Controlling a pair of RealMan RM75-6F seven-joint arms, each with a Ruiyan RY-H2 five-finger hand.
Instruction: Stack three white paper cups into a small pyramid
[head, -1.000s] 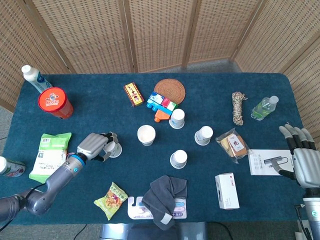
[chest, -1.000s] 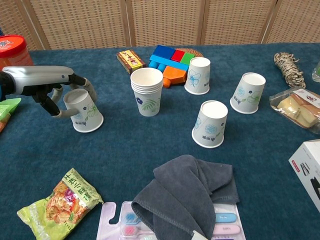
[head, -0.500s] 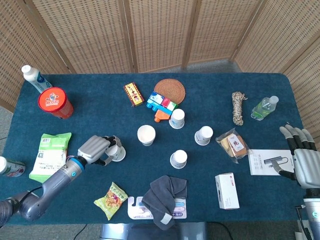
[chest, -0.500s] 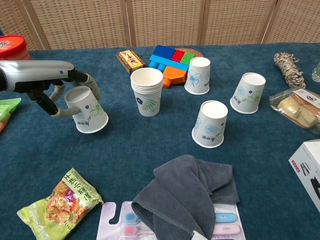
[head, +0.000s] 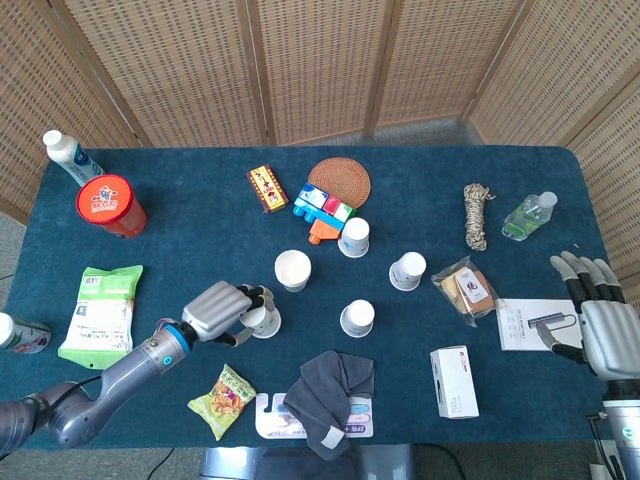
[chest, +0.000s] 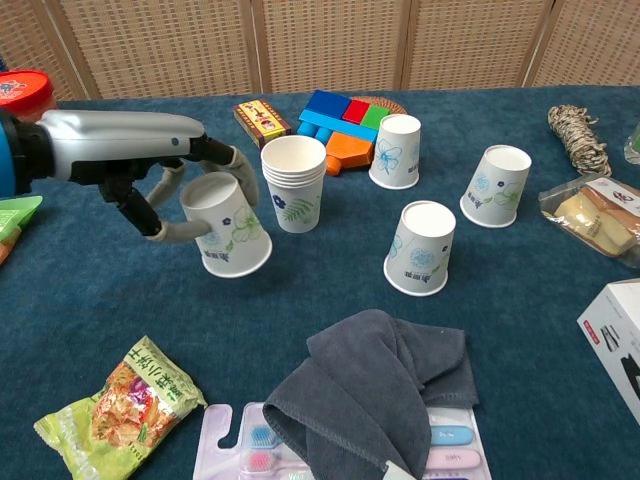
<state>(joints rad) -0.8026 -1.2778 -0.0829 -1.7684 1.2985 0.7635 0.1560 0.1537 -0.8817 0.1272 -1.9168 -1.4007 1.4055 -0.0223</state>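
My left hand (chest: 165, 185) (head: 222, 308) holds an upside-down white paper cup (chest: 226, 223) (head: 264, 321), lifted off the blue table and tilted. To its right stands an upright stack of nested cups (chest: 294, 182) (head: 292, 270). Three more cups stand upside down: one by the toy blocks (chest: 395, 150) (head: 353, 237), one at the centre (chest: 421, 247) (head: 357, 318), one further right (chest: 496, 185) (head: 407, 270). My right hand (head: 600, 318) hovers open at the table's right edge, holding nothing; the chest view does not show it.
A grey cloth (chest: 375, 393) lies over a toothbrush pack (chest: 250, 446) at the front. A snack bag (chest: 120, 404) is front left, coloured blocks (chest: 340, 120) behind the cups, a red tub (head: 110, 204) far left, a white box (head: 453, 381) and wrapped snack (head: 467, 288) right.
My left hand has lifted the cup off the table and carried it rightward, toward the front of the nested stack. The right hand has barely shifted.
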